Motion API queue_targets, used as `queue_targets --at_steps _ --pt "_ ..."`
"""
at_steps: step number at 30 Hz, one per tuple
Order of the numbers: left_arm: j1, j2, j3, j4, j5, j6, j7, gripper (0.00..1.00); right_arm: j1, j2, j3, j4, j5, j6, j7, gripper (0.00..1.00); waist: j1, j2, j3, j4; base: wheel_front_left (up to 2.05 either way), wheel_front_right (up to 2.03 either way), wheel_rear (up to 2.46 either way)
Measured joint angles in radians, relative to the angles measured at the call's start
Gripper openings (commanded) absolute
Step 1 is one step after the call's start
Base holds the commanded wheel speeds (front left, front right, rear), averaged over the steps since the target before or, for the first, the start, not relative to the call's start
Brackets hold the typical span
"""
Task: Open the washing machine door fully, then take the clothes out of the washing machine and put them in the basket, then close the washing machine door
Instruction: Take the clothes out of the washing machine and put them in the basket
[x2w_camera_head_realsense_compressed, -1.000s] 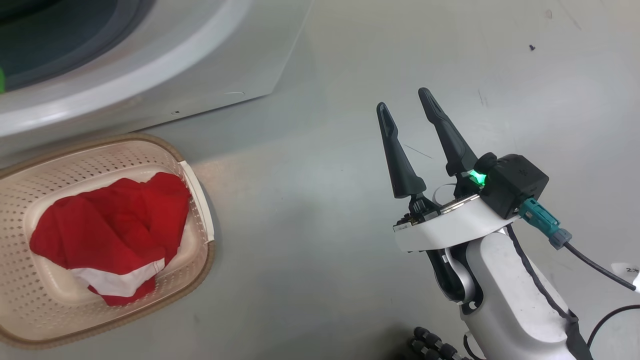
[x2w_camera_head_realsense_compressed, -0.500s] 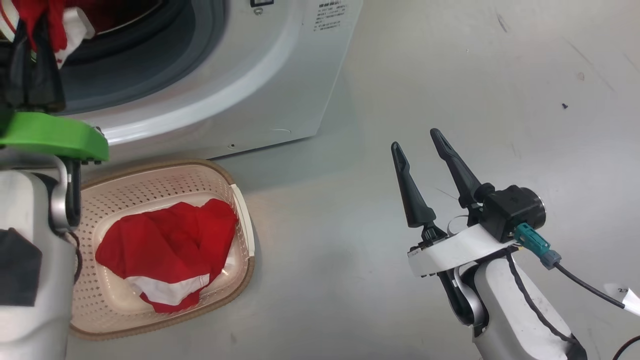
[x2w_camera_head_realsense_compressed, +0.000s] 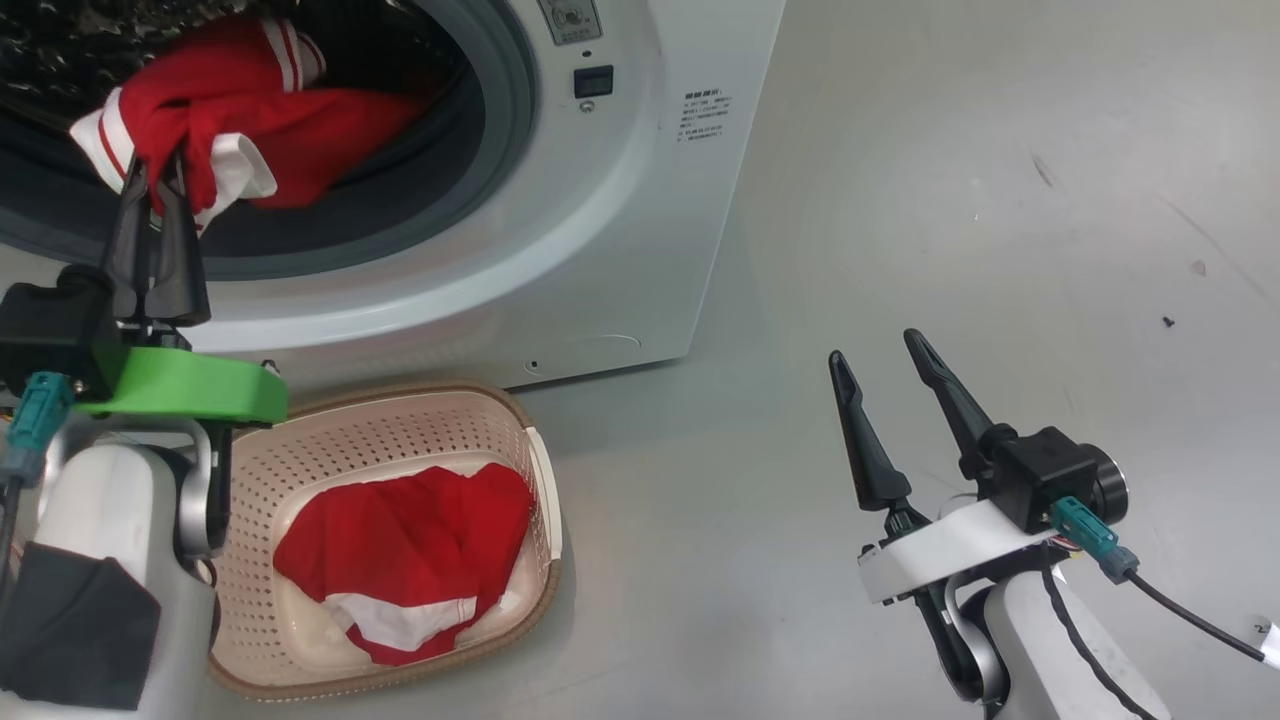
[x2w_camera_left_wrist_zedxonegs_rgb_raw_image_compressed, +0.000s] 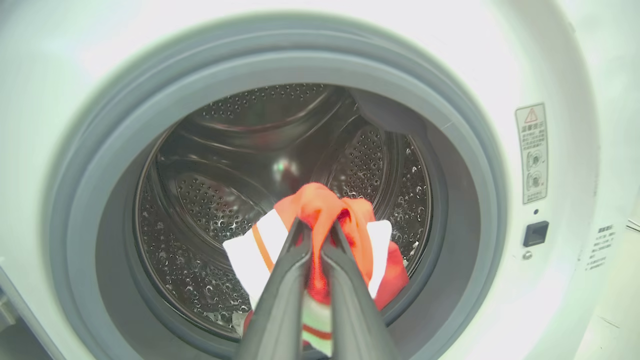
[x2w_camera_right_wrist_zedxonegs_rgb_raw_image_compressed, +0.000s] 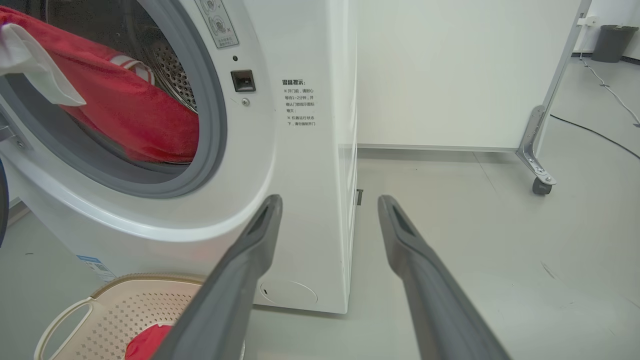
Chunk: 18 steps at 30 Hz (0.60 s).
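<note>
At the round mouth of the washing machine (x2w_camera_head_realsense_compressed: 640, 200), the left pincer (x2w_camera_head_realsense_compressed: 155, 172) is clenched on the clothes (x2w_camera_head_realsense_compressed: 240, 110), a red and white bundle hanging half out of the drum (x2w_camera_left_wrist_zedxonegs_rgb_raw_image_compressed: 215, 200). Just below the washing machine sits the basket (x2w_camera_head_realsense_compressed: 452, 393), with one more red piece (x2w_camera_head_realsense_compressed: 410, 530) already inside. Off to the right of the washing machine, the right pincer (x2w_camera_head_realsense_compressed: 873, 345) is released, fingers wide apart, with nothing in it. I think the clothes are light, soft and floppy. They will droop and may catch on the grey seal (x2w_camera_left_wrist_zedxonegs_rgb_raw_image_compressed: 90, 200). A pinch on a thick fold near the middle looks best, so less hangs down.
</note>
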Motion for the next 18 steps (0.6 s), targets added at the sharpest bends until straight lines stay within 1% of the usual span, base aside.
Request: queue_targets --at_steps 6,12,18 --pt "0.039 -0.024 -0.008 -0.076 0.003 0.008 -0.009 0.00 0.040 -0.017 -0.026 0.004 -0.006 -0.001 0.000 1.00 0.0000 0.0000 -0.059 0.027 0.00 0.00 0.00" --pt "0.081 -0.026 0.014 -0.156 0.012 0.018 -0.017 0.00 0.064 -0.018 -0.026 0.009 -0.008 0.000 0.000 1.00 0.0000 0.0000 -0.109 0.049 0.00 0.00 0.00" --pt "0.120 -0.045 0.024 -0.238 0.029 0.025 -0.021 0.00 0.093 -0.018 -0.029 0.009 -0.015 0.003 0.000 1.00 0.0000 0.0000 -0.149 0.064 0.00 0.00 0.00"
